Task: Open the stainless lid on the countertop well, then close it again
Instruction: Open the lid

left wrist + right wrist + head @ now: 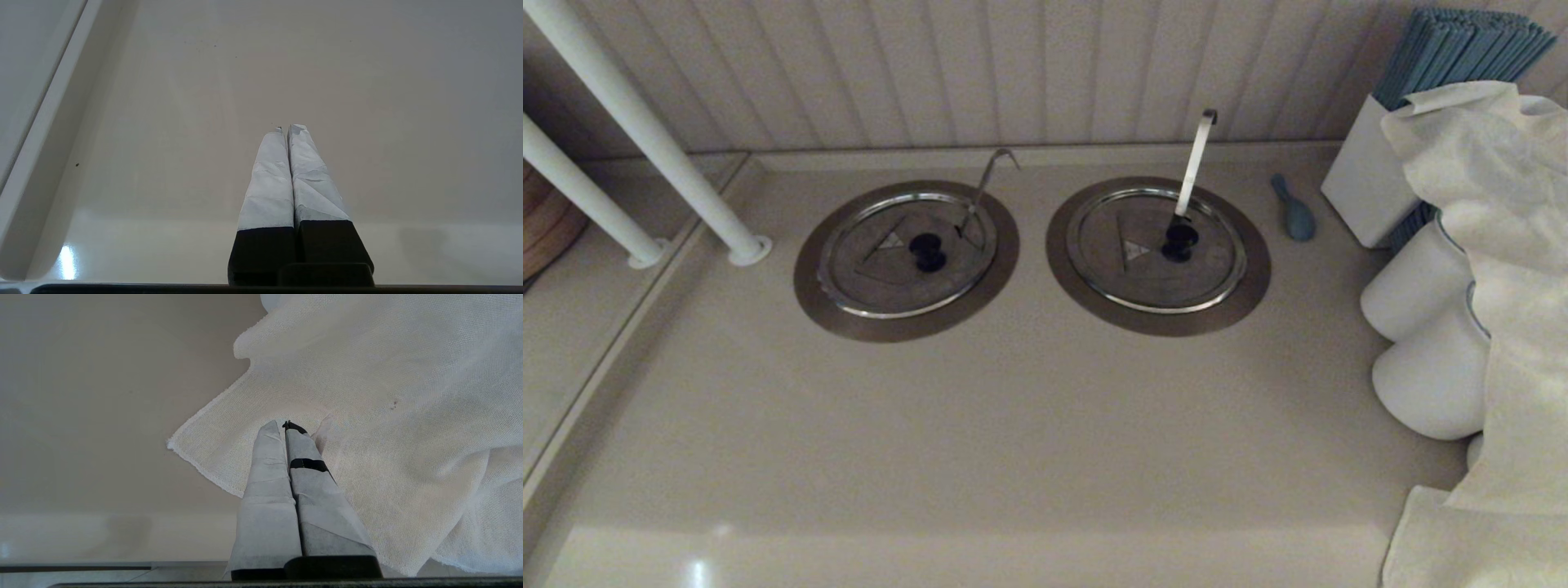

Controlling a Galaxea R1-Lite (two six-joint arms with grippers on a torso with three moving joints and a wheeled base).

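The stainless lid (882, 273) lies flat and closed on the left countertop well, whose brownish collar (821, 314) rings it. A black knob (927, 251) sits at its centre, and a thin grey hooked utensil handle (987, 181) rises at its notch. Neither arm appears in the head view. My left gripper (287, 128) is shut with nothing in it, over bare beige counter. Shut and empty as well, my right gripper (280, 425) hangs over a white cloth (388, 416).
A twin lid (1131, 282) with a broad bright handle (1194, 159) sits to the right. A blue scoop (1294, 211), a white box of blue sticks (1372, 175), white canisters (1421, 327) and draped cloth (1503, 245) crowd the right side. White posts (645, 131) stand at left.
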